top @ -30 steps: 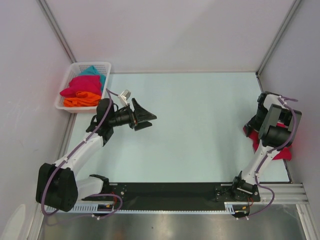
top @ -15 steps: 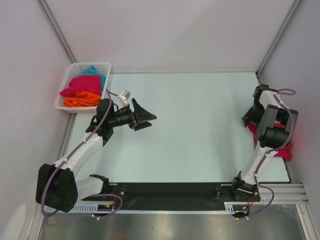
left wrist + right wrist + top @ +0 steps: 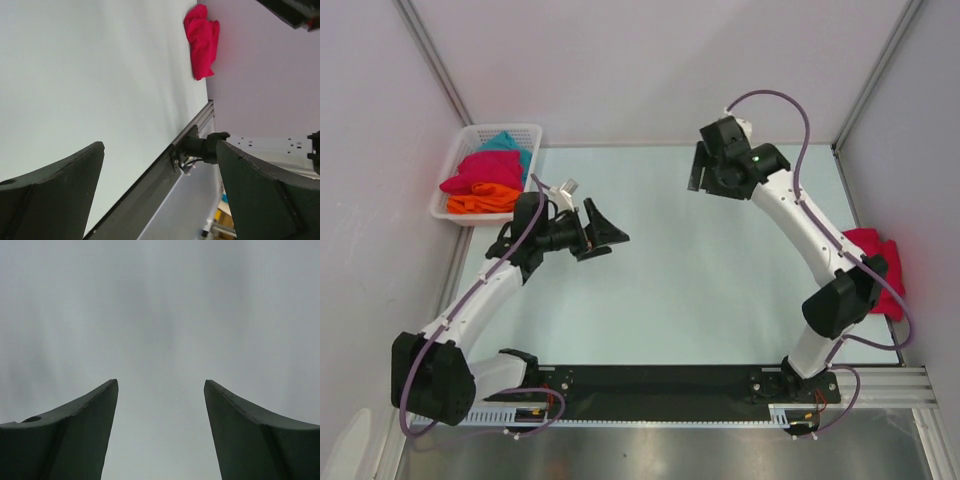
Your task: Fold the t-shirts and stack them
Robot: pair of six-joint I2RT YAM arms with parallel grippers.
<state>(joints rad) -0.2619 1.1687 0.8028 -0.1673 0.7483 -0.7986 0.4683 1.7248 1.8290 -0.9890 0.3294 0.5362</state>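
Observation:
A crimson-pink t-shirt (image 3: 877,268) lies bunched at the table's right edge; it also shows in the left wrist view (image 3: 201,39). Another crimson-pink t-shirt (image 3: 480,172), an orange one (image 3: 485,201) and a teal one (image 3: 507,143) lie piled in the white mesh basket (image 3: 452,172) at the far left. My left gripper (image 3: 610,238) (image 3: 160,146) is open and empty, held above the table just right of the basket. My right gripper (image 3: 701,172) (image 3: 161,382) is open and empty, stretched out over the far middle of the table, with only bare surface between its fingers.
The pale table top (image 3: 700,270) is walled at the back and both sides. A black rail (image 3: 660,380) with the arm bases runs along the near edge. The right arm's elbow (image 3: 835,305) sits next to the crimson shirt at the right.
My right arm has swung from over the crimson shirt at the right edge up and left to the far middle; the shirt now lies uncovered. The left gripper has barely shifted.

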